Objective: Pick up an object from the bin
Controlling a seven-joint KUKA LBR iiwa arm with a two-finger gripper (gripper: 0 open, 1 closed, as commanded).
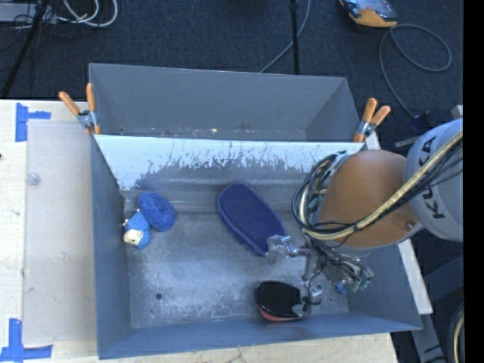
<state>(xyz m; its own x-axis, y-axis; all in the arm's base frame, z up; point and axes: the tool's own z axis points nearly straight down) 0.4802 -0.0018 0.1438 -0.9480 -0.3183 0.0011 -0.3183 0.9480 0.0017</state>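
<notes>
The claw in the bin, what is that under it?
A flat black oval thing with a red edge lies under the claw, by the bin's near wall. Its right end is covered by the claw, so its full shape cannot be seen.

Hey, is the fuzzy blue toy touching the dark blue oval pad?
Apart. The camera view shows bare bin floor between the fuzzy blue toy and the dark blue oval pad.

Floor (pixel 189 286) bare front-left, blue pad (pixel 248 216) mid-bin, black disc (pixel 272 299) perhaps against wall (pixel 249 337)
</notes>
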